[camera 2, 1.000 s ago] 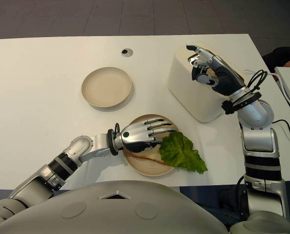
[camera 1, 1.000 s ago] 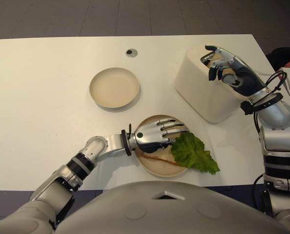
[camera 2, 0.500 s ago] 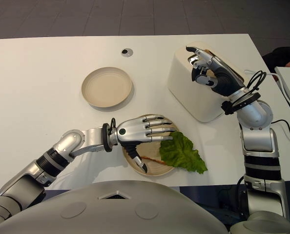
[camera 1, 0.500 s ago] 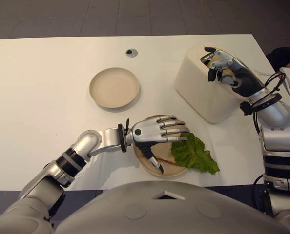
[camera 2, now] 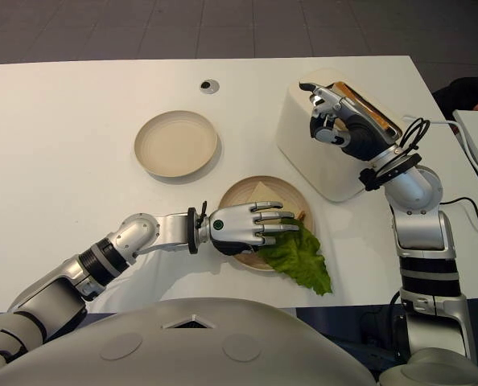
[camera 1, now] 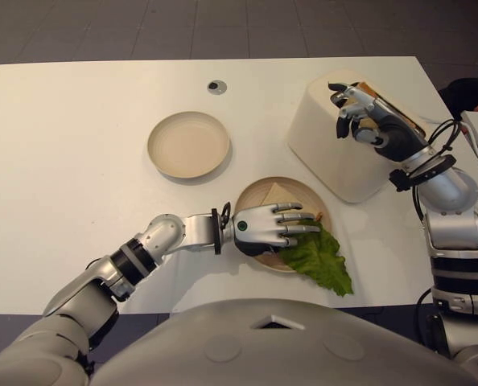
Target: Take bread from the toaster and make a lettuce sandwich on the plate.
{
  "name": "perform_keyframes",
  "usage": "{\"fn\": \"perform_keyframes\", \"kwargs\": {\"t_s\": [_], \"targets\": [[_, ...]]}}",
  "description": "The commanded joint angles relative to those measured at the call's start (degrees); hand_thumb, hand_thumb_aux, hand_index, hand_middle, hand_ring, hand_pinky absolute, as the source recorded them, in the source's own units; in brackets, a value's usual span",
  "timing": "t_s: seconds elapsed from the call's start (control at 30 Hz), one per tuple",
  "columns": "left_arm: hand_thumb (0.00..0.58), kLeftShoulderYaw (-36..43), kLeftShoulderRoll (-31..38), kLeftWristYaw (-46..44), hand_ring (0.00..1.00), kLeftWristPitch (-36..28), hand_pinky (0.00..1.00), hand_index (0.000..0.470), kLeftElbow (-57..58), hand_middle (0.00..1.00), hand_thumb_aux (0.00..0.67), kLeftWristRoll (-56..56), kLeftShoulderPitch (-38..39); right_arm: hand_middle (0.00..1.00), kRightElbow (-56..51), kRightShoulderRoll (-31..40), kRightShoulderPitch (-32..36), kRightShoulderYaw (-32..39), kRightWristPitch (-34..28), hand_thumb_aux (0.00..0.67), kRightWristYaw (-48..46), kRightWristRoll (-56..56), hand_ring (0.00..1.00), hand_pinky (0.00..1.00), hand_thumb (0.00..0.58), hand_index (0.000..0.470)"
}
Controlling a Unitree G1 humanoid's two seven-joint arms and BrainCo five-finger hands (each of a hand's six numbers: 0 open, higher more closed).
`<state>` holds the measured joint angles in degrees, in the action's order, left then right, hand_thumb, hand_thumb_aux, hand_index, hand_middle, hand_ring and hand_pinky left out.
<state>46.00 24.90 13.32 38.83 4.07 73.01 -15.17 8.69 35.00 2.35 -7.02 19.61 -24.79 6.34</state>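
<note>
You have a left hand (camera 1: 265, 230) of silver metal, a small round dark mark on its back, a black collar (camera 1: 216, 229) at its wrist, a right hand (camera 1: 368, 121) silver over dark grey, black cables (camera 1: 447, 129) looped beside its wrist, silver-grey forearms (camera 1: 162, 235) banded black

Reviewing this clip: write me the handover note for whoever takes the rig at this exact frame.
Left hand: open, flat over the plate, fingertips on the lettuce leaf.
Right hand: on top of the toaster, beside the slot; grasp unclear.
Done: one bread slice on the plate; the lettuce lies at its near-right edge, partly off it.
Left: lift the second slice from the slot and set it on top.
</note>
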Motion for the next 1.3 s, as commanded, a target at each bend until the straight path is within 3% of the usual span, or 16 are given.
{"fn": "perform_keyframes", "kwargs": {"t_s": [0.03,0.07,0.1,0.37,0.63,0.7,0.77,1.07,1.27,1.3], "targets": [[0.466,-0.2,1.4,-0.9,0.0,-0.2,0.0,0.262,0.4,0.0,0.373,-1.0,-0.3,0.62,1.0,1.3,-1.7,1.6,0.8,0.0,-2.0,0.7,0.62,0.62,0.0,0.0],[0.14,-0.4,1.7,-1.1,0.0,-0.1,0.0,0.061,0.3,0.0,0.087,-1.5,0.0,0.62,1.2,2.0,-2.7,2.1,1.4,0.0,-3.0,0.9,0.62,0.62,0.0,0.0],[0.0,-0.8,2.1,-1.2,0.0,0.0,0.0,0.0,-0.1,0.0,0.0,-2.3,0.4,0.62,1.2,3.2,-4.1,2.6,2.3,0.0,-4.3,1.5,0.62,0.62,0.0,0.0],[0.0,-5.9,5.9,-1.6,0.0,-1.3,0.0,0.0,-2.5,0.0,0.0,-7.0,2.5,0.62,0.5,9.7,-14.5,4.5,8.6,0.0,-7.9,8.8,0.62,0.62,0.0,0.0],[0.0,-9.5,7.5,-1.4,0.0,-2.3,0.0,0.0,-2.8,0.0,0.0,-8.9,3.7,0.6,-6.4,9.3,-15.7,5.5,16.6,0.0,6.6,27.6,0.6,0.6,0.0,0.0],[0.0,-9.8,7.7,-1.3,0.0,-2.3,0.0,0.0,-2.8,0.0,0.0,-9.0,3.9,0.25,-7.2,9.1,-15.8,6.0,19.1,0.0,11.1,31.3,0.25,0.25,0.0,0.0],[0.0,-10.0,7.7,-1.2,0.0,-2.3,0.0,0.0,-2.7,0.0,0.0,-9.0,4.0,0.0,-7.1,9.4,-16.2,6.0,21.1,0.0,14.1,32.8,0.0,0.0,0.0,0.0],[0.0,-10.2,7.6,-1.1,0.0,-2.6,0.0,0.0,-1.9,0.0,0.0,-9.0,4.3,0.0,-3.8,11.6,-20.0,5.7,28.5,0.0,16.4,29.2,0.0,0.0,0.0,0.0],[0.0,-10.3,7.8,-1.9,0.0,-2.7,0.0,0.0,-2.3,0.0,0.0,-9.4,4.6,0.0,-6.1,11.8,-21.5,6.7,30.6,0.0,18.3,33.5,0.0,0.0,0.0,0.0],[0.0,-10.3,7.7,-1.9,0.0,-2.7,0.0,0.0,-2.2,0.0,0.0,-9.4,4.6,0.0,-6.5,11.6,-21.2,6.7,30.6,0.053,19.2,34.5,0.0,0.0,0.087,0.037]]}}
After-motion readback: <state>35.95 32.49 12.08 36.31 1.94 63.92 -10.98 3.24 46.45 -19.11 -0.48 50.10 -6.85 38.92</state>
